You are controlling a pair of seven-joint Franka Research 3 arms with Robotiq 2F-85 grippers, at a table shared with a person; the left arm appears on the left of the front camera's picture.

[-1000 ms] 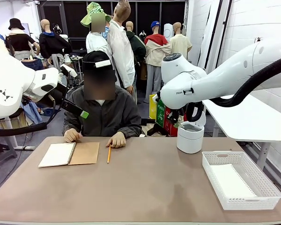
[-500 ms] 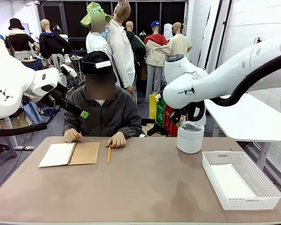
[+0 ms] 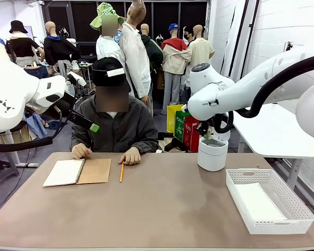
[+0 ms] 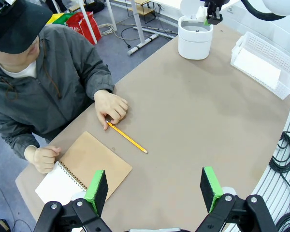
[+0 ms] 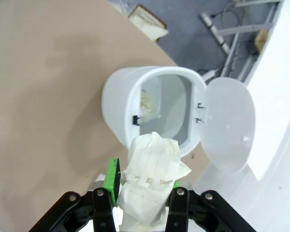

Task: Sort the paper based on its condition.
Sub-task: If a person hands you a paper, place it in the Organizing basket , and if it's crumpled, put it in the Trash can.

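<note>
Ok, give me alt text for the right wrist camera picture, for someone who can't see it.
The right gripper holds a crumpled wad of white paper between its green pads, just above the open mouth of a small white bin whose lid is swung open. More crumpled paper lies inside the bin, which stands near the edge of the brown table.

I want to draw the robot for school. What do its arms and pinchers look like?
Both arms are smooth, rounded and white. The right arm has a thick black cable looping along it and small dark lettering near its wrist. The left arm has a small black marking on its shell and a black cable too. The left gripper and right gripper are black with bright green pads on their fingers.
</note>
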